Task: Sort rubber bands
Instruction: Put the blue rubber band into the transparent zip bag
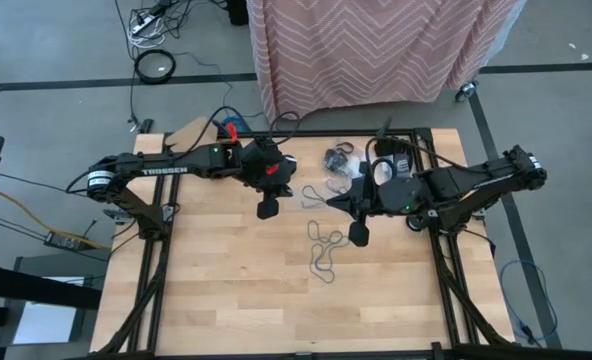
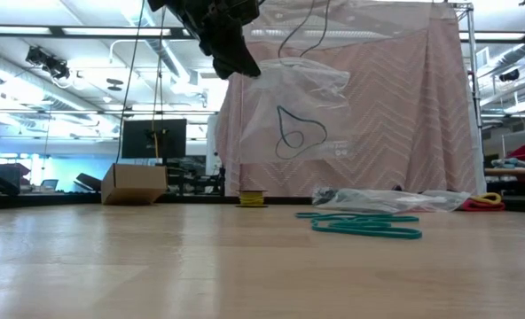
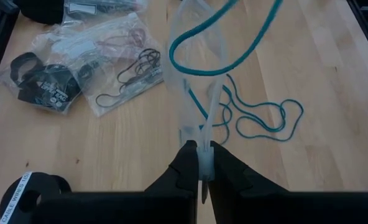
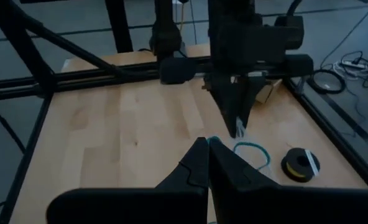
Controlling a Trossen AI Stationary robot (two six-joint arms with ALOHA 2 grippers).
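The left pincer pinches a clear plastic bag above the counter with a teal rubber band inside, more teal rubber bands lie on the wood beyond, and the right pincer hovers pressed together.

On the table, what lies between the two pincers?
In the high view, thin dark rubber-band loops lie on the bare wooden tabletop between the left pincer and the right pincer.
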